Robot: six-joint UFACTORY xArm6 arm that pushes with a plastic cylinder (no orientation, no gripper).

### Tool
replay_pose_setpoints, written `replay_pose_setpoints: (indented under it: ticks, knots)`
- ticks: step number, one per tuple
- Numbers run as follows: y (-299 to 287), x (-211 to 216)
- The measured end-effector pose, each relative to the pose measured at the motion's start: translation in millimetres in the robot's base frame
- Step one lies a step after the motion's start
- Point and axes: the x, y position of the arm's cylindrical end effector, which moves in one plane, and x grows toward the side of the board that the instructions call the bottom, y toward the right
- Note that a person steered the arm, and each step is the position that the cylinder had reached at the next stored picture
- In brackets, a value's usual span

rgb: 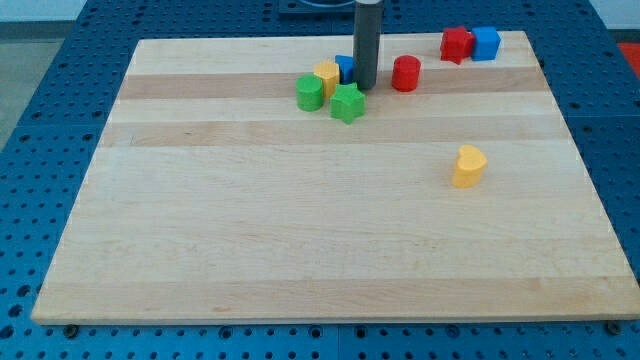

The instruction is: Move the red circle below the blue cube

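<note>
Resting on the board [300,220], my tip [366,87] has no jaws; nothing is grasped. Red circle [405,73] is seen just right, blue cube [485,43] farther right.

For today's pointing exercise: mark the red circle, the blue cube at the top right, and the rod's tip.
red circle [405,74], camera view, its front side.
blue cube [486,44], camera view, its front face.
my tip [366,86], camera view, the rod's very end.

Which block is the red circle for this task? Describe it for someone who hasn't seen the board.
Start at the wooden board and go to its top edge, where the dark rod comes down, my tip beside a cluster of blocks. The red cylinder block stands alone just to the view's right of my tip. The other red block touches the blue cube.
</note>
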Motion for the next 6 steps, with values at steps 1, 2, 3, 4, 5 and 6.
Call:
replay_pose_setpoints:
  ticks: [1,2,3,4,5,6]
  knots:
    - [29.4,-0.3]
    - [61.9,-0.3]
    - [93.0,-1.4]
    - [121.8,-7.5]
    - [134.7,-12.8]
    - [139.3,-10.1]
